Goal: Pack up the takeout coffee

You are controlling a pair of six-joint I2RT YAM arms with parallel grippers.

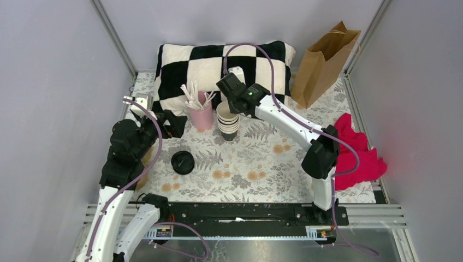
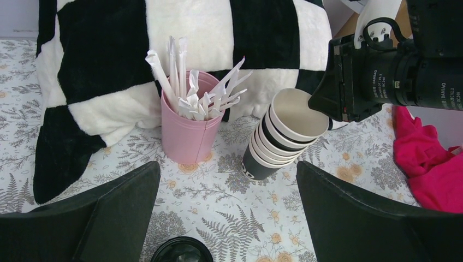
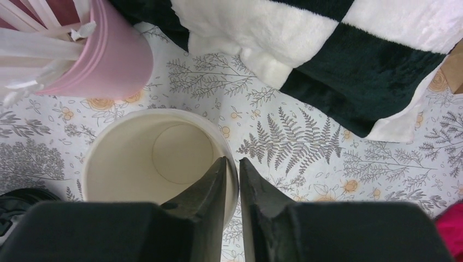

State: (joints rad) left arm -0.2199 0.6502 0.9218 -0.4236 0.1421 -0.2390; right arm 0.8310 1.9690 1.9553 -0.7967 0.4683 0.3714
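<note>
**A:** Where is the takeout coffee?

**B:** No capped cup shows in any of the three views, so I cannot tell where it is. In the middle of the tabletop stands a stack of cups. They have no lids and are black outside, cream inside.

**A:** And the right gripper?

**B:** The right gripper is down on the stack's top cup, at the rim. One finger is inside the cup and the other outside. The jaws are only a slit apart, with the cup wall pinched between them.

**A:** The left gripper?

**B:** The left gripper hovers to the left of the stack, a little nearer the arm bases, and faces it. Its jaws are spread wide with nothing between them.

**A:** What else stands around the stack?

**B:** A pink cup full of white paper-wrapped straws sits just beside the stack on its left, without touching it. A lone black lid lies flat, left of the stack and nearer the arm bases. A black-and-white checkered pillow lies behind the stack. A brown paper bag stands upright behind and to the right, well apart. A red cloth lies well to the right of the stack, at the tabletop's edge.
</note>
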